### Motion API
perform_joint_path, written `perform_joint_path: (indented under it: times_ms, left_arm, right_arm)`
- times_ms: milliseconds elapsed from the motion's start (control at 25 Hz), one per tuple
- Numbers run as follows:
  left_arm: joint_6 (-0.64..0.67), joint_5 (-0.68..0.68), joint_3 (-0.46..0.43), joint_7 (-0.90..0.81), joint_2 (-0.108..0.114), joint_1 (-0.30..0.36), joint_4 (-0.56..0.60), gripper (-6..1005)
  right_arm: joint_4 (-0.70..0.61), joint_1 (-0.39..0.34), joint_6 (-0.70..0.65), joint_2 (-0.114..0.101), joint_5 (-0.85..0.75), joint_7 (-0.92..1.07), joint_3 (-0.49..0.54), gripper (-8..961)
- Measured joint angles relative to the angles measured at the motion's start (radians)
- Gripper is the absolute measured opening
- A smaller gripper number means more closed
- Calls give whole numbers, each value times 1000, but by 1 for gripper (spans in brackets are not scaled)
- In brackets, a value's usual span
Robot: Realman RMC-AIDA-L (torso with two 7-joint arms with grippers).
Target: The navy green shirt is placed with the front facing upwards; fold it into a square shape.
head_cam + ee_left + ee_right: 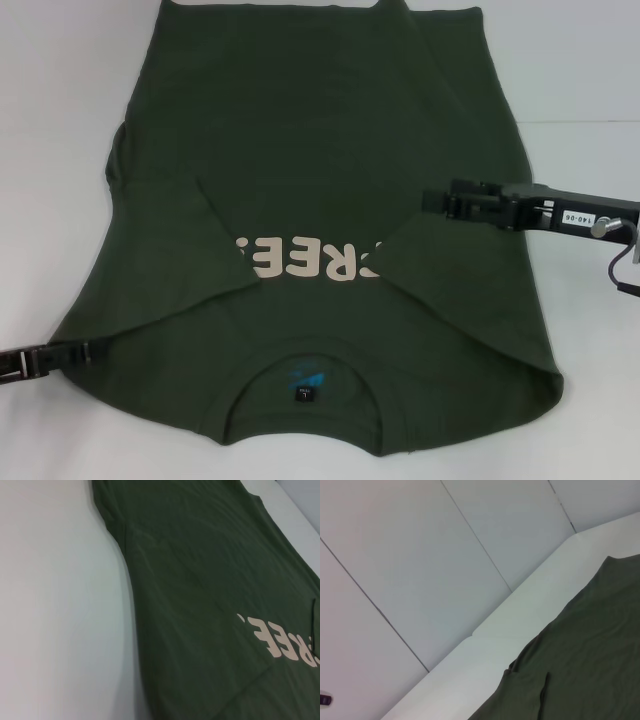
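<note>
Item: navy green shirt [330,180], both sleeves folded inward (lettering partly covered). Right gripper [432,200] at 3 o'clock, left gripper [88,351] at 8 o'clock; fingers of both open, the left starting to close. Advice: keep edges aligned, smooth creases.

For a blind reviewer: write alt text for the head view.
A navy green shirt lies front up on a white table, both sleeves folded inward over its cream lettering. The right gripper hovers over its right side; the left gripper sits at its left edge.
</note>
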Motion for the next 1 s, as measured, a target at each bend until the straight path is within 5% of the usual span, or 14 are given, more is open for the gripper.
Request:
perform_joint_path:
  times_ms: [640, 1000]
  left_arm:
    - [-10, 13, -2, -10, 7, -10, -1, 551]
    - [-10, 25, -2, -16, 7, -14, 2, 88]
  right_arm:
    - [-5, -4, -2, 0, 8, 0, 0, 900]
    - [-6, -6, -2, -2, 5, 12, 0, 885]
